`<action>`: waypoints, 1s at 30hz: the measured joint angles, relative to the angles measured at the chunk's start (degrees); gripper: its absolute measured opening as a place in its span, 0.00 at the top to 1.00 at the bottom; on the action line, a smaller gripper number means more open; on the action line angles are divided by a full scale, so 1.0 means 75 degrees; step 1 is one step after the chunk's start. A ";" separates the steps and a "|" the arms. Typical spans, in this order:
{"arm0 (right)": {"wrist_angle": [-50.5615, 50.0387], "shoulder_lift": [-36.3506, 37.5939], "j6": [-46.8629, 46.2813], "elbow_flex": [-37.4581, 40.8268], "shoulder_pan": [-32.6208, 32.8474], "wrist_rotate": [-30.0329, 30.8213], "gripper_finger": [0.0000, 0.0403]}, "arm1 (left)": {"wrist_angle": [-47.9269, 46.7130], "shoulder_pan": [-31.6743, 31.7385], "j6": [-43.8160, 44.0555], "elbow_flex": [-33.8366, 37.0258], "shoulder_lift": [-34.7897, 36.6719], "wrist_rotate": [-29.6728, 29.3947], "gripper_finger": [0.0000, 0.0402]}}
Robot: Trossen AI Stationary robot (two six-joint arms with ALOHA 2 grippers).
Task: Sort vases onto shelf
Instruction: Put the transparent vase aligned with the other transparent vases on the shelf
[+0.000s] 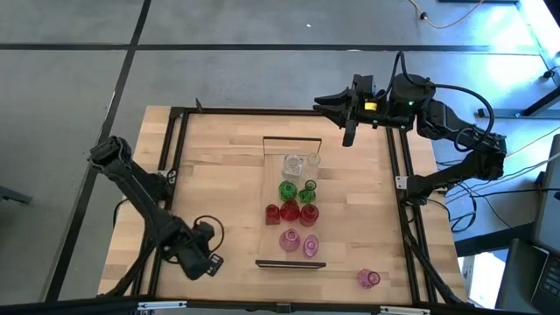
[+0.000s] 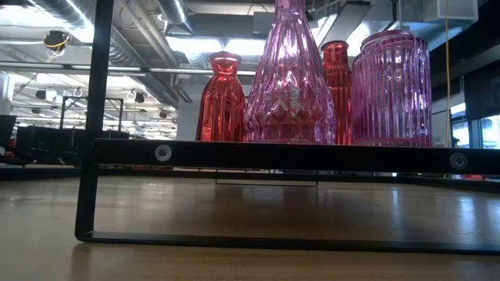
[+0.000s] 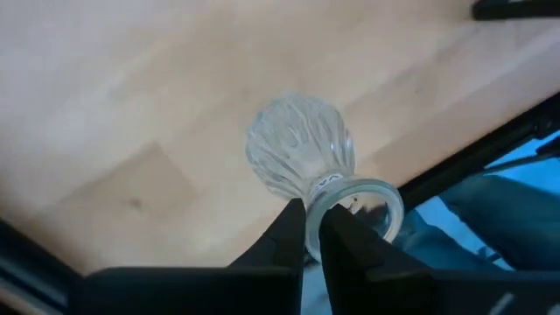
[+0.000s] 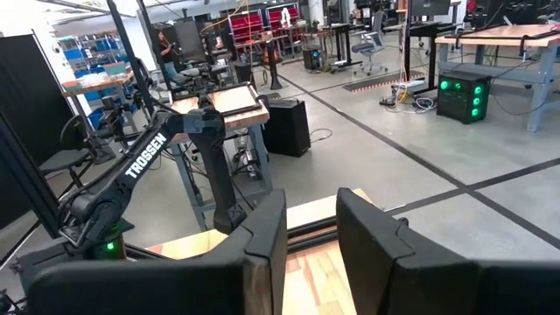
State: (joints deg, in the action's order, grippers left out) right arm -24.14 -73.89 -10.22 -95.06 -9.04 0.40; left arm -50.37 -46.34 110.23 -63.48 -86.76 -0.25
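Currently left gripper (image 3: 312,229) sits at the near-left part of the table (image 1: 219,157), fingers clamped on the rim of a clear glass vase (image 3: 302,157). That vase is ribbed and bulbous and hangs in the air over the bare wood, mouth toward the wrist camera. In the high view the vase itself is too small to pick out by the left gripper (image 1: 203,254).

Right gripper (image 1: 348,133) hangs over the far edge of the table, just beyond the far end of the shelf (image 1: 271,188), well clear of everything. Its fingers (image 4: 262,236) stand parted with nothing between them.

Shelf runs front to back down the table's middle, with thin dark frames at both short ends. On it, far to near: clear vases (image 1: 293,164), green vases (image 1: 287,190), red vases (image 1: 290,211), pink vases (image 1: 290,241). All stand upright, grouped by colour, close together.

One more pink vase (image 1: 368,278) lies off the shelf on the table, near the near-right corner.

Low view: near end frame (image 2: 90,140) in front, pink bottle (image 2: 289,78) and pink ribbed jar (image 2: 393,90) behind it, red ones further back.
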 joint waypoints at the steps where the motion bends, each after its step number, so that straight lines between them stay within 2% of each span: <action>1: -0.0001 0.0000 -0.0001 -0.0001 0.0000 0.0000 0.79 | -0.0051 0.0148 -0.0269 0.0000 0.0005 0.0034 0.95; 9: 0.0000 0.0000 -0.0251 0.0001 0.0000 0.0000 0.79 | -0.0389 0.1908 -0.2833 -0.0012 0.0043 0.0149 0.96; 16: -0.0017 0.0014 -0.0599 0.0001 0.0003 -0.0054 0.79 | -0.0501 0.3618 -0.4849 0.0015 0.0401 -0.0419 0.96; 21: -0.0018 0.0035 -0.0634 0.0000 0.0003 -0.0203 0.79 | -0.0626 0.4596 -0.5792 0.0015 0.0854 -0.0689 0.96; 30: -0.0326 0.0038 -0.0665 0.0000 0.0003 -0.0199 0.79 | -0.0523 0.5937 -0.7167 0.0015 0.1601 -0.0641 0.96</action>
State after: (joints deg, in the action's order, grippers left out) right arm -26.58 -73.60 -15.21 -95.06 -9.02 -1.09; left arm -54.29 -1.81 56.47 -63.37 -74.75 -5.06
